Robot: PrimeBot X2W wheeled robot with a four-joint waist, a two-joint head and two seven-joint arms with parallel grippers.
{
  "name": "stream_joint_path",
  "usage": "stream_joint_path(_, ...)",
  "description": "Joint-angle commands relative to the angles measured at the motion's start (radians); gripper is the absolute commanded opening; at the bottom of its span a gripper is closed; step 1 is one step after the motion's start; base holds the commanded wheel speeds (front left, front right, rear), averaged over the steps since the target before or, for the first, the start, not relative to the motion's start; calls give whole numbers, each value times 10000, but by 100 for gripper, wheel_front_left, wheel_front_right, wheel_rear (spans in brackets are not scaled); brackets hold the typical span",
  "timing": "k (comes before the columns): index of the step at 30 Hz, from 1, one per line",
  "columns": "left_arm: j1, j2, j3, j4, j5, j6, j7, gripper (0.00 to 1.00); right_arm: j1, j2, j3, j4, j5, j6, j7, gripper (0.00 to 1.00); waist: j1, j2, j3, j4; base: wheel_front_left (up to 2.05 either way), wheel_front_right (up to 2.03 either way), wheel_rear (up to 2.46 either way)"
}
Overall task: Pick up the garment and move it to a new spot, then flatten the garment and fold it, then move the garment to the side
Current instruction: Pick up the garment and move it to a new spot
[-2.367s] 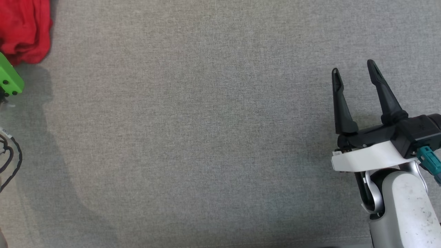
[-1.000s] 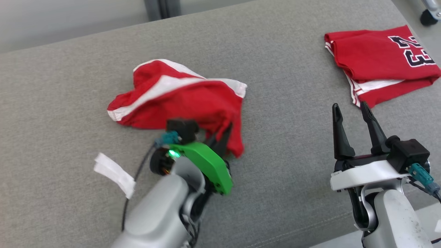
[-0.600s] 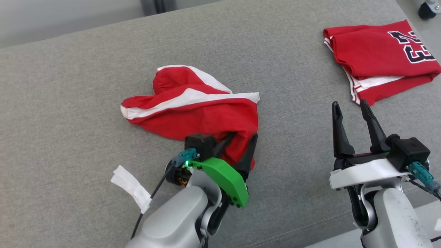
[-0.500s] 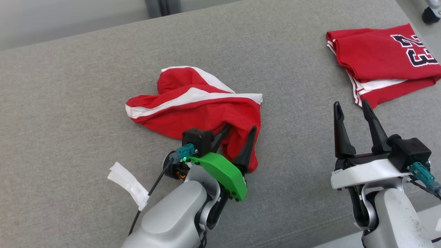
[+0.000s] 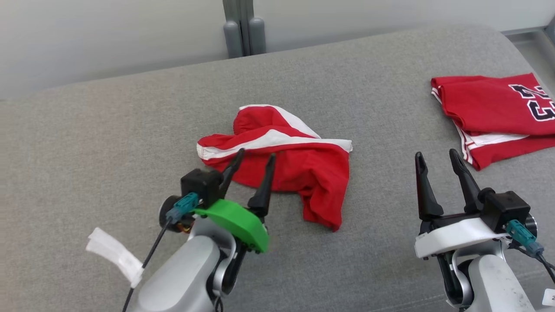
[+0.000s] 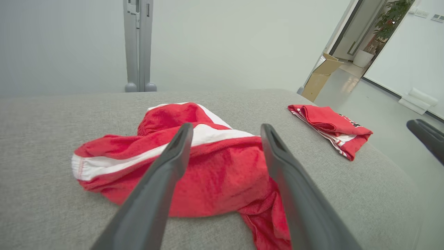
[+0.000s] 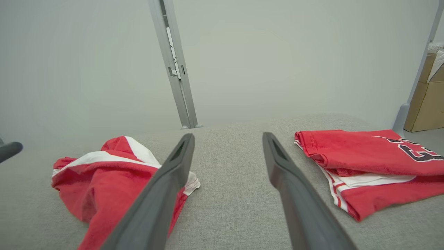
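The garment (image 5: pixel 299 160), red with white stripes, lies crumpled near the middle of the grey cushion (image 5: pixel 108 143). It also shows in the left wrist view as the garment (image 6: pixel 215 173) and in the right wrist view as the garment (image 7: pixel 100 173). My left gripper (image 5: pixel 256 158) is open just above the garment's near left edge, nothing between its fingers. My left gripper (image 6: pixel 225 130) points at the cloth. My right gripper (image 5: pixel 435 156) stands open to the right over bare cushion, and my right gripper (image 7: pixel 227 137) is empty too.
A folded red jersey (image 5: pixel 494 112) with a black number lies at the cushion's far right, also seen as the jersey (image 7: pixel 364 163). A grey post (image 5: pixel 243 26) stands behind the cushion. A cardboard box (image 7: pixel 425 100) sits beyond the right end. A white tag (image 5: pixel 115 255) hangs from my left arm's cable.
My left gripper opened and let go of the garment, which now lies on the cushion. It then drew back to the left. The head camera has shifted. The right gripper rose and shifted.
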Motion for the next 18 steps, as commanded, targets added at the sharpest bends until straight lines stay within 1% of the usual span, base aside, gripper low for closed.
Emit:
stream_joint_path(1,511,235,283,-147,227,82,-26,100,192,-17,12,83,-5,-15,-26,100,0,-1,-525,449,0,0,0)
stream_joint_path(7,2106,850,1368,-837,1015,225,-19,100,456,-17,55,347,-56,-15,-26,100,0,-1,-895,679,0,0,0)
stream_joint_path(9,2722,930,1866,-1100,1226,258,-18,100,579,-15,24,409,-115,-13,-26,100,0,-1,-996,749,0,0,0)
stream_joint_path(13,3692,1019,2694,-1542,1686,318,-19,100,817,-15,-31,458,-198,-13,-26,100,0,-1,-1109,842,0,0,0)
stream_joint_path(18,4634,741,3676,-2023,2150,301,-21,100,1068,-17,-42,453,-64,-15,-26,100,0,-1,-1187,876,0,0,0)
